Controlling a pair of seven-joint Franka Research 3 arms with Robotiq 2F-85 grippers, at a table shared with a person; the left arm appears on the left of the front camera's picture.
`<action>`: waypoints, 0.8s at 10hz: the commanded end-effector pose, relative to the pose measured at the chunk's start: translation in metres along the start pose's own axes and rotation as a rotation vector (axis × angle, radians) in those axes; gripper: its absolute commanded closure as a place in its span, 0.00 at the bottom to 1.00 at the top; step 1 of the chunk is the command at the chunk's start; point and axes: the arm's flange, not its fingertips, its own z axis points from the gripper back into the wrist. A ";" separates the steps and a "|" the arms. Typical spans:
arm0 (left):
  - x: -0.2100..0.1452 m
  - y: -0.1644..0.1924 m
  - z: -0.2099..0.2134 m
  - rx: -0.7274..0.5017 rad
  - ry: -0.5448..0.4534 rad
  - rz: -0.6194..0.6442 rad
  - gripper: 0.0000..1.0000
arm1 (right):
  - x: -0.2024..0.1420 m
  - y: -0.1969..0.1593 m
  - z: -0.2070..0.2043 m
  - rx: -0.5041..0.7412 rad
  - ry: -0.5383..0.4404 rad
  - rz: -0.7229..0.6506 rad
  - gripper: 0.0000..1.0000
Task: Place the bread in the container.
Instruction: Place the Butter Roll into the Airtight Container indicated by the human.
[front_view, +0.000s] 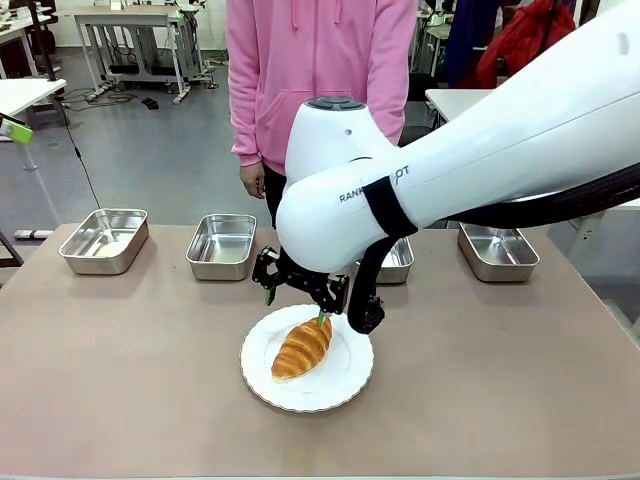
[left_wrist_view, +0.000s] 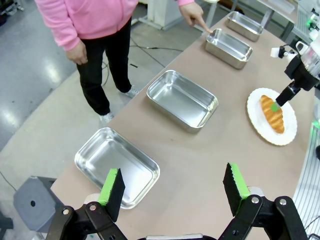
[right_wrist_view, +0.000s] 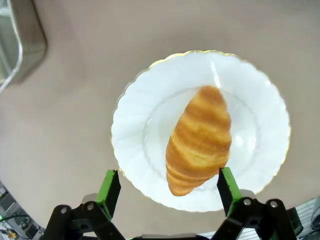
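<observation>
Near-centre on table (front_view: 120, 380): white plate (front_view: 345, 385) carrying bread (front_view: 301, 347). Right gripper (front_view: 295, 308) hovering above bread, jaws spread, nothing pinched. Left gripper (left_wrist_view: 172, 189) likewise spread. Step in hand: approach for grasp. Next: descend, straddle bread, close, carry to container (front_view: 222, 245) pointed at by person's hand (left_wrist_view: 192, 15), far side

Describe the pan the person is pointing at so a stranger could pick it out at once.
Along the table's far edge stand four steel pans in a row. In the left wrist view, the person's hand touches the rim of the third pan from the near end. In the front view it sits largely hidden behind the right arm, beyond the plate with the bread.
</observation>
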 end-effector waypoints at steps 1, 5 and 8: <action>0.001 -0.001 0.001 -0.003 -0.003 -0.005 0.00 | 0.004 -0.005 0.004 0.005 0.000 -0.021 0.00; 0.001 -0.001 0.001 -0.003 -0.003 -0.005 0.00 | -0.011 -0.004 -0.003 -0.106 -0.012 -0.053 0.00; 0.001 -0.001 0.001 -0.003 -0.003 -0.005 0.00 | -0.016 -0.016 -0.013 -0.104 -0.018 -0.103 0.00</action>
